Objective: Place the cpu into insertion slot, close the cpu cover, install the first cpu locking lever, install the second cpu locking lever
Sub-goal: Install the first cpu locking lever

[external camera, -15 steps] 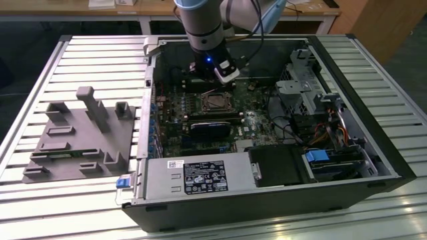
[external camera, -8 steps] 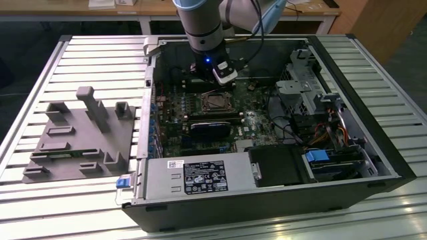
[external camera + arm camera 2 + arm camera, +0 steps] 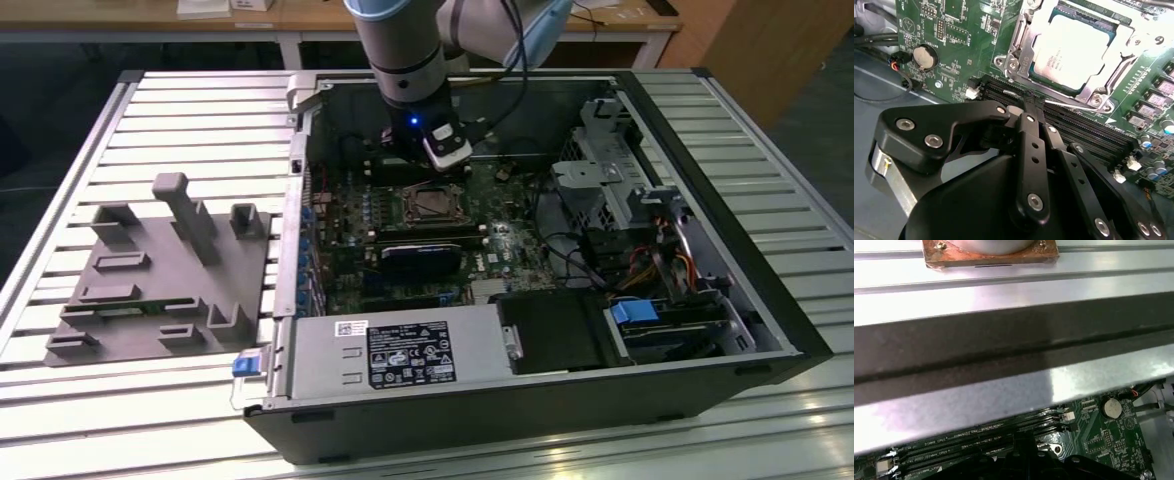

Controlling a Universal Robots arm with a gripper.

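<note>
The cpu [image 3: 1070,46], a square chip with a silver top, lies in the insertion slot [image 3: 1015,59] on the green board. The silver cpu cover [image 3: 1126,41] lies flat over it, framing the chip. A thin metal locking lever [image 3: 1071,105] runs along the slot's edge nearest my gripper. My gripper [image 3: 1030,103] hangs just above the black memory slots [image 3: 1089,131], its tips together close to that lever's end, with nothing seen between them. In the exterior view the gripper [image 3: 447,163] hovers just behind the slot [image 3: 430,203] inside the open computer case.
The case wall [image 3: 1004,350] rises close behind the gripper. A coin battery [image 3: 924,56] and cables sit beside the socket. A drive cage [image 3: 621,180] is at the exterior view's right, a power supply [image 3: 400,358] in front, a grey fixture block [image 3: 160,270] on the table at the left.
</note>
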